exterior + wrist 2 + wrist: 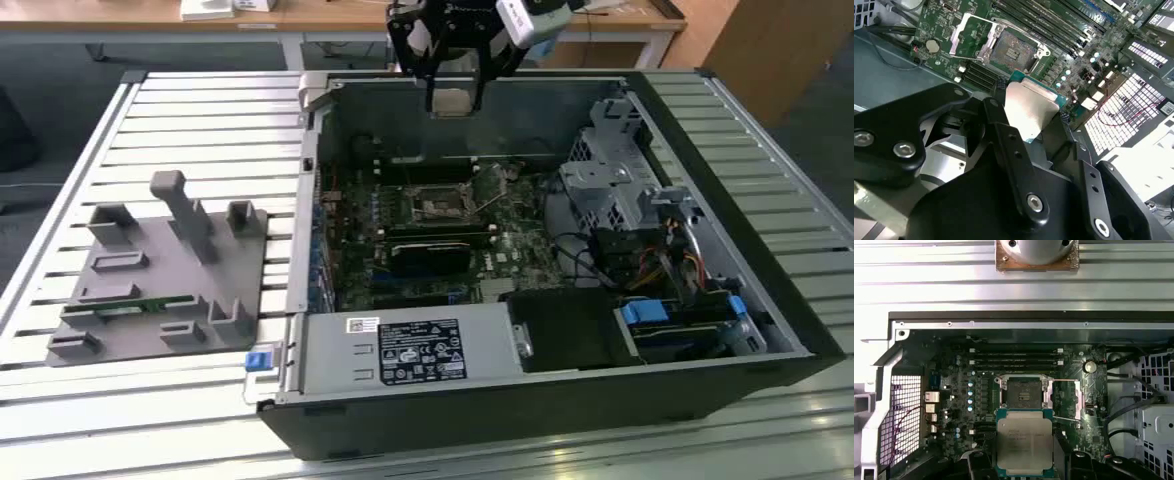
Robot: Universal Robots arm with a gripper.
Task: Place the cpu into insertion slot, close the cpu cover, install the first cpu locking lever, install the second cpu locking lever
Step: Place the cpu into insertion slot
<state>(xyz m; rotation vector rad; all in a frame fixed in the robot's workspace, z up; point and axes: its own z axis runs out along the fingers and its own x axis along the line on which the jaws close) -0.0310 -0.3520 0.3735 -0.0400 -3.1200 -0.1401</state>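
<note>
Claw: the claw (pixel 454 95) is gripping the cpu (pixel 1024 440) by two edges, hanging at the top middle of the exterior view over the open computer case (pixel 747 300).
Both wrist views: they are showing the insertion slot (pixel 1021 392) lying bare, with the cpu cover (pixel 1066 399) swung open beside it.
Exterior view: it is showing the ribbed tabletop (pixel 200 110), a grey holder (pixel 160 270) on the exterior view's left, and dark floor (pixel 174 55) behind.
Hidden: the claw is covering part of the cpu's edge.

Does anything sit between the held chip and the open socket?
Nothing visible does. The gripper holds the flat silver-grey cpu above the black-framed square insertion slot, whose centre lies bare; the thin metal cpu cover lies open beside it.
</note>
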